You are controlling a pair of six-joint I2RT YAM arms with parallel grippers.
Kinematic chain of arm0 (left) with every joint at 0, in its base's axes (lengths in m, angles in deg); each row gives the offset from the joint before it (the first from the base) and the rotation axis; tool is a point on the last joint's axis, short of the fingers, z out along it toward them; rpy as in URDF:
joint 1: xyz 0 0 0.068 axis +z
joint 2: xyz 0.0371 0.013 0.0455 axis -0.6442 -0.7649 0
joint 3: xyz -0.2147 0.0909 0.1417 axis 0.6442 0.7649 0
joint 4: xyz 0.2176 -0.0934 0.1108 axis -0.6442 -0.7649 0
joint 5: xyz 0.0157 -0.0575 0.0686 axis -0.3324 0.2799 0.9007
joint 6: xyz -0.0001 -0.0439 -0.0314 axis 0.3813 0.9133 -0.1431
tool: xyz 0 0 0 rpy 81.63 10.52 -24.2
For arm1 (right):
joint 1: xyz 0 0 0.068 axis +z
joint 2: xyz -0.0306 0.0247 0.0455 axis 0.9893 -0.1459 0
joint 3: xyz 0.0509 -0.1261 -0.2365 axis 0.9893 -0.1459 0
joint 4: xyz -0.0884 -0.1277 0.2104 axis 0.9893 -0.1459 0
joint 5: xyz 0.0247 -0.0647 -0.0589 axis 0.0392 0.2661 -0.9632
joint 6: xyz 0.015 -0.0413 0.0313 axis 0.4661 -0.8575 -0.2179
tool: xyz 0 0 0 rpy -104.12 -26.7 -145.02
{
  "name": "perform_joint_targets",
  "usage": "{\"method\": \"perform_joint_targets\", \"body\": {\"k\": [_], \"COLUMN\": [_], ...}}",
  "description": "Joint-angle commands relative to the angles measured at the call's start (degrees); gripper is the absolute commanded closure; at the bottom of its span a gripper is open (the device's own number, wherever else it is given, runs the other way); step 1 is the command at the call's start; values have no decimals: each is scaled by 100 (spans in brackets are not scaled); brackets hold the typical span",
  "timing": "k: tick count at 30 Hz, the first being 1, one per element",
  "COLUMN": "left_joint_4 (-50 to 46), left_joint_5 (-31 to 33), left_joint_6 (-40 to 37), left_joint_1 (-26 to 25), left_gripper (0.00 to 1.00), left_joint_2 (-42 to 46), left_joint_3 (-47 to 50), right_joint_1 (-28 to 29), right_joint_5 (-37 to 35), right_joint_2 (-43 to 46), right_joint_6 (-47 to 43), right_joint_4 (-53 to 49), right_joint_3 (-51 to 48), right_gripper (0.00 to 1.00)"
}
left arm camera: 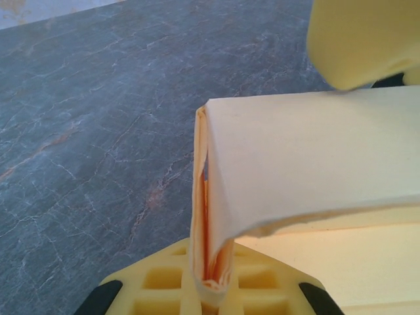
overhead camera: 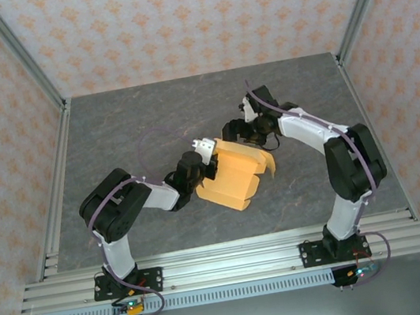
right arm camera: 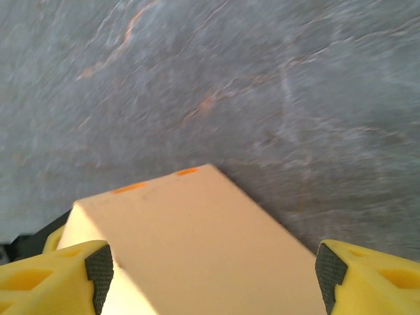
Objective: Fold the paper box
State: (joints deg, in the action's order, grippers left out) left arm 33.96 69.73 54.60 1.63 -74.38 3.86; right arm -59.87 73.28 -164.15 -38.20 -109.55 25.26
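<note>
Paper box (overhead camera: 233, 174) is lying where right now, Ana?

It is sitting near the middle of the table (overhead camera: 132, 122), between the two arms. It is partly folded and looking tipped up on its left side, Ben

What is the left gripper (overhead camera: 213, 165) doing?

It is pinching the box's left edge. In the left wrist view the jaws are clamping a thin doubled strip of cardboard, and a broad panel (left arm camera: 315, 164) is bending away to the right of it

Is the right gripper (right arm camera: 210, 275) holding anything?

No, its jaws are standing wide and hovering over a flat tan panel, one pad (right arm camera: 98, 269) on either side. I am not seeing them pressing it

So how should this fold be going?

I am judging the left pinch to be the anchor, so it should be gripping firmly while the right comes in. A loose flap (overhead camera: 269, 166) is curling off the box's right side. I am thinking the right fingers should be meeting it close to its crease, not at its tip, and pushing it over slowly

Anything to be watching?

Thin card is prone to buckling, and a hard shove is risking sliding the box out of the left jaws, so I am recommending light, steady pressure
</note>
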Motion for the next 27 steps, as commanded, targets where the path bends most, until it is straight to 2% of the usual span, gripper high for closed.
{"method": "perform_joint_targets", "body": {"k": [1,8,14,20,24,27], "left_joint_4": [9,-108,27,205,334,353], "left_joint_5": [-49,-26,71,99,180,256], "left_joint_6": [-175,-280,-202,-91,-129,-192], "left_joint_1": [25,25,25,20,20,29], "left_gripper": [92,91,85,74,61,61], "left_joint_2": [33,-29,-131,-138,-52,-36], "left_joint_3": [-22,-106,-100,-47,111,187], "right_joint_1": [85,168,246,248,253,248], "right_joint_5": [692,195,-184,-315,-181,-57], "right_joint_2": [-81,-637,-963,-991,-967,-929], "right_joint_6": [-297,-167,-8,233,446,474], "right_joint_4": [-83,-99,-315,-526,-676,-704], "right_joint_3": [221,382,516,441,451,465], "right_gripper": [17,25,30,36,38,39]}}
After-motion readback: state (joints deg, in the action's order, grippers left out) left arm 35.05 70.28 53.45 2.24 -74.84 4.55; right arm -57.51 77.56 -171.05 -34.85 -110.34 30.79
